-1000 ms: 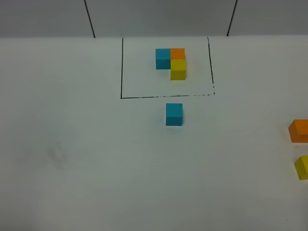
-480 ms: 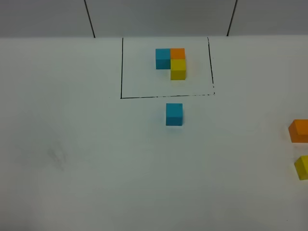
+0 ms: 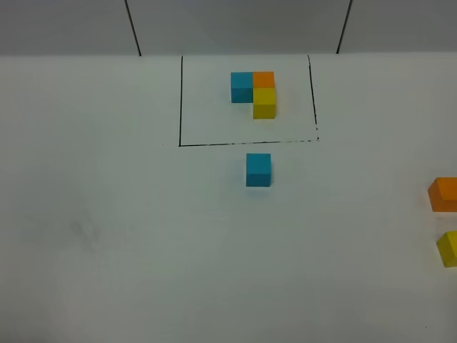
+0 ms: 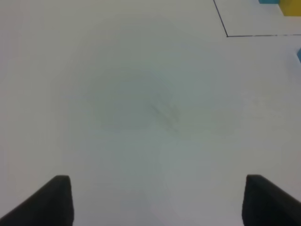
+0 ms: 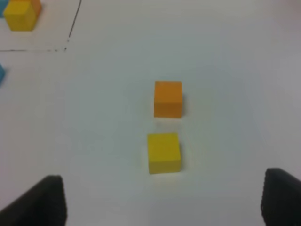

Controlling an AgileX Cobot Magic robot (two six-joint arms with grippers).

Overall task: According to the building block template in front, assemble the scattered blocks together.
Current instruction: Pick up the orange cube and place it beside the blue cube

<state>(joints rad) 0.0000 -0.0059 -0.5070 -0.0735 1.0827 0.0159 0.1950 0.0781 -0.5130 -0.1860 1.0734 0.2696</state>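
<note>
The template is an L of blue, orange and yellow cubes inside a thin black-line frame at the back of the white table. A loose light blue cube sits just in front of the frame. A loose orange cube and a loose yellow cube sit at the right edge of the high view. In the right wrist view the orange cube and yellow cube lie ahead of my open, empty right gripper. My left gripper is open over bare table. Neither gripper shows in the high view.
The white table meets a grey back wall with two dark vertical seams. The left wrist view shows a corner of the frame and part of the template's yellow cube.
</note>
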